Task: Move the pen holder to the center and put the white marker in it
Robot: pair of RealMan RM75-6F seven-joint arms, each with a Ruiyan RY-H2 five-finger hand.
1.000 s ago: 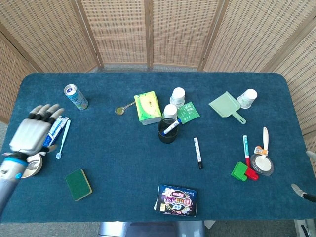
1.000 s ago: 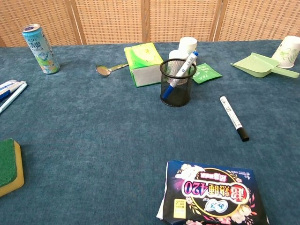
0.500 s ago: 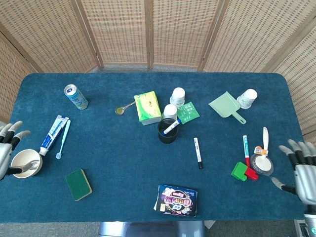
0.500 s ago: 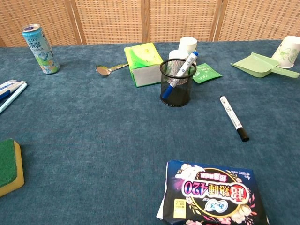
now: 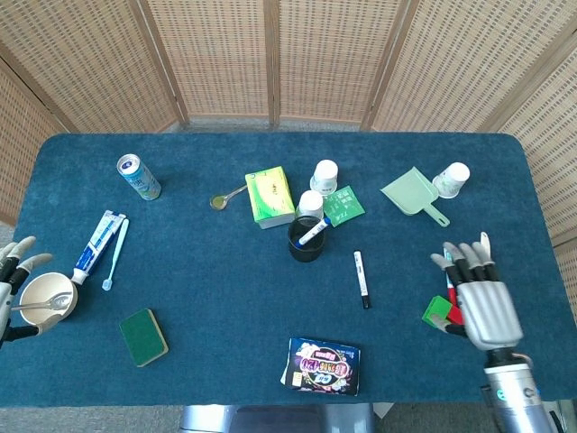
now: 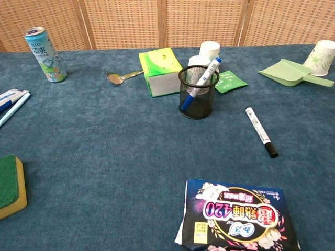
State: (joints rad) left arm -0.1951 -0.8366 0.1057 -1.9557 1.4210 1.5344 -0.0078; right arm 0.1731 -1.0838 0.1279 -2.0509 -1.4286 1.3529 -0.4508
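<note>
1. Judging from the head view, we find the pen holder [image 5: 306,240] standing near the middle of the table [image 5: 225,307], with a blue-capped white marker [image 5: 315,232] already leaning inside it; a second white marker with a black cap [image 5: 361,279] lies flat on the cloth just to the holder's right, apart from it.
2. Our right hand [image 5: 476,296] hovers over the right side, fingers spread and holding nothing; it hangs above the red and green blocks [image 5: 444,314] and a red-capped pen [image 5: 448,268]; our left hand [image 5: 11,284] sits at the left edge beside the small bowl [image 5: 45,299], fingers apart and empty.
3. We see a risk that the right hand, sweeping toward the marker, knocks the blocks or the pen beneath it; a flat, thin marker may also roll away under the fingers.
4. We think the light mesh holder could tip if the marker is pushed in at a slant against the one already leaning there.
5. Compared with half a second ago, our right hand has come inward from the table's right edge; our left has barely shifted; holder and markers are unmoved.
</note>
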